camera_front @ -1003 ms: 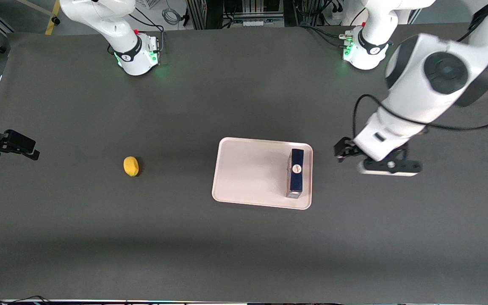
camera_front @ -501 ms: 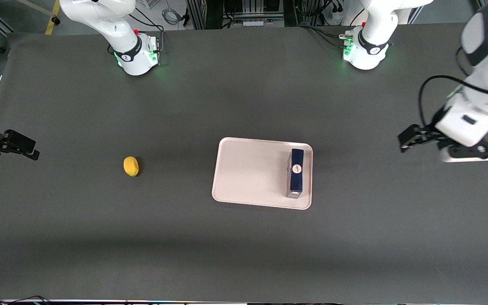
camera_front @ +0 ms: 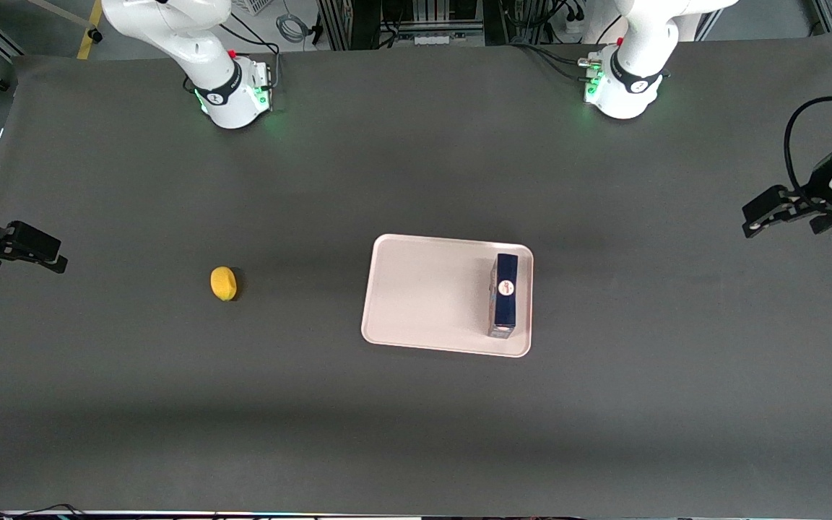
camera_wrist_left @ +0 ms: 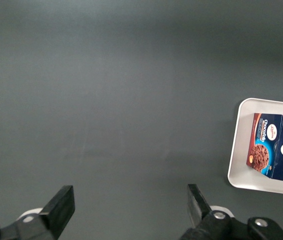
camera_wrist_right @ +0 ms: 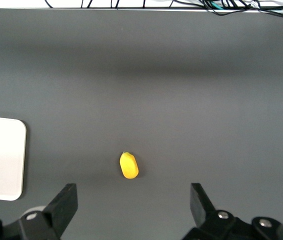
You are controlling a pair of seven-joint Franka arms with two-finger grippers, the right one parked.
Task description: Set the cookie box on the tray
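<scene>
Claw [camera_wrist_left: 130, 205] spread wide, cookie box [camera_front: 505, 295] on tray [camera_front: 423, 296]

Dark grey desk [camera_front: 416, 433]. Directly on it: pale tray [camera_front: 423, 296] near middle; small yellow lump [camera_front: 223, 283] toward parked arm's end, well apart from tray. Pincer [camera_front: 784, 213] above desk at working arm's end.

From my end I count one cookie box [camera_front: 506, 295], one tray [camera_front: 427, 295], one little yellow lump [camera_front: 223, 283], and one working gripper [camera_wrist_left: 130, 209] with two fingers spread apart over the table [camera_front: 416, 433].
</scene>
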